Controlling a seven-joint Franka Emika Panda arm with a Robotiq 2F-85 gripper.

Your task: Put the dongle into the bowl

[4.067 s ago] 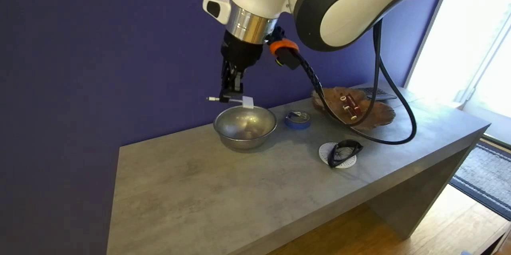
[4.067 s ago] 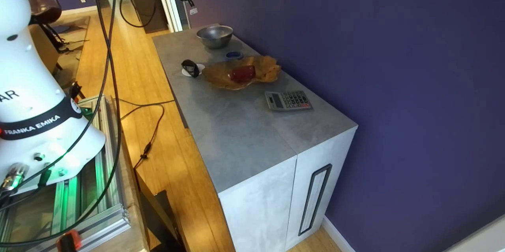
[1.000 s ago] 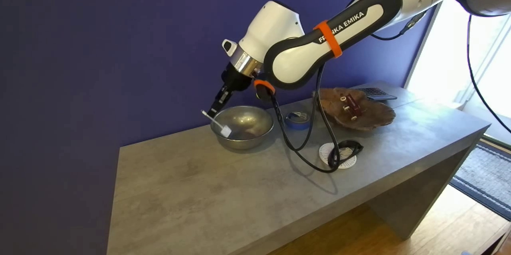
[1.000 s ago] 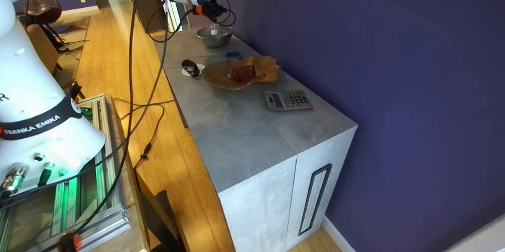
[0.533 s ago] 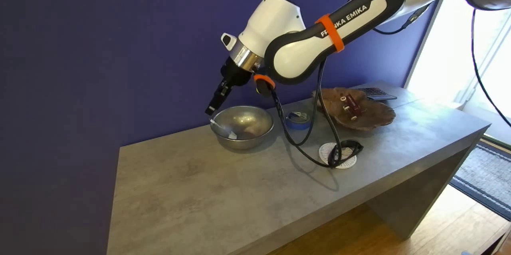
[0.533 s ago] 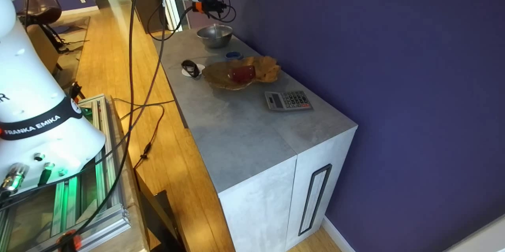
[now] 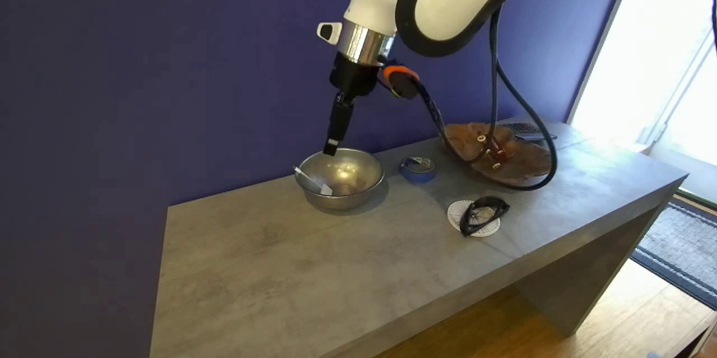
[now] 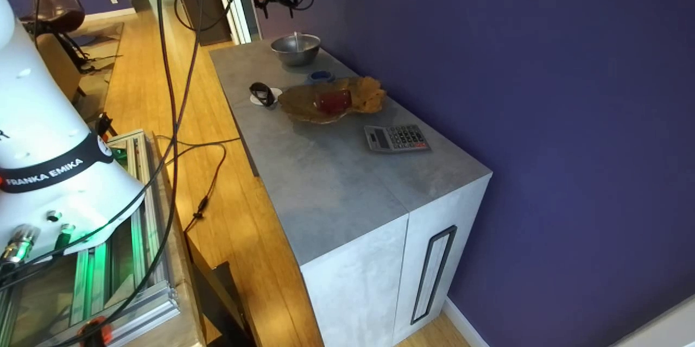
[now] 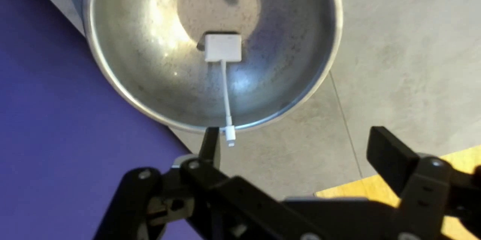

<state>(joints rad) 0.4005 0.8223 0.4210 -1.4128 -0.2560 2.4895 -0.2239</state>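
Observation:
The white dongle [image 9: 223,47] lies in the silver metal bowl [image 9: 334,44]. Its rectangular body rests on the inside, and its thin cable leans across the rim, so that the plug end [image 9: 230,134] sticks out past the edge. An exterior view also shows the dongle [image 7: 326,190] inside the bowl [image 7: 367,195]. My gripper [image 9: 295,130] is open, its fingers wide apart with nothing held between them. In the other camera pictures the gripper [image 8: 278,13] hangs above the bowl [image 8: 297,58], apart from the dongle.
On the grey tabletop [image 7: 269,268] a blue ring-shaped object [image 7: 417,170] stands beside the bowl. Further along are a brown wooden tray [image 7: 526,162] with a red item, a black-and-white rounded object [image 7: 476,218] and a calculator [image 8: 397,138]. A purple wall [image 7: 224,94] runs close behind the bowl.
The gripper has opened and let go of the dongle, which has settled lower in the bowl against its rim. The arm has since risen and moved away from the plug end.

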